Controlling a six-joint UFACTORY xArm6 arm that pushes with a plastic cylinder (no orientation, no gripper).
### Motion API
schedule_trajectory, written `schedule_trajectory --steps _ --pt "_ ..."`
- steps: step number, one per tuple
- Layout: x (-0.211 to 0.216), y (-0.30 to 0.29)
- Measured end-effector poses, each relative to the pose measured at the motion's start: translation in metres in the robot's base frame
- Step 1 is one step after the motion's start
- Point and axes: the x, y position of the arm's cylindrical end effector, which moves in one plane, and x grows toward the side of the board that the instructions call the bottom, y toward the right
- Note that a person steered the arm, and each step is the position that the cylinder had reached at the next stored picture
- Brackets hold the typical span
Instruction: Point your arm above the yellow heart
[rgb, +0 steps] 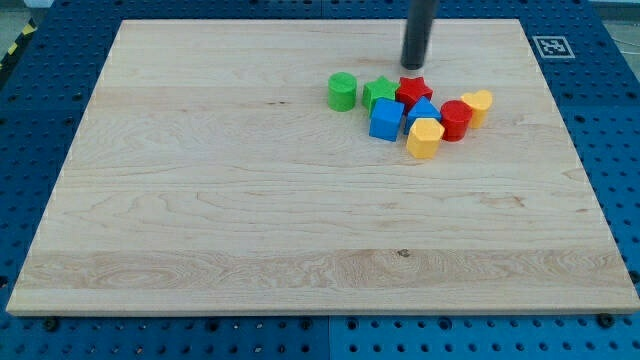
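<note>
The yellow heart (478, 104) lies at the right end of a cluster of blocks in the board's upper right. My tip (414, 66) is on the board above the cluster, up and to the left of the yellow heart, just above the red star (413, 91). It touches no block that I can tell. A red cylinder (455, 119) sits against the heart's lower left.
The cluster also holds a green cylinder (342, 91), a green star (378, 93), a blue cube (386, 119), a blue triangle-like block (423, 110) and a yellow hexagon-like block (425, 138). The wooden board (200, 200) lies on a blue pegboard surface.
</note>
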Motion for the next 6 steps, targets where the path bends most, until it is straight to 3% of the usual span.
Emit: schedule_trajectory --steps 1,3,5,6 --pt "0.007 0.039" --pt "0.01 0.043" --pt "0.066 0.04" --pt "0.09 0.006"
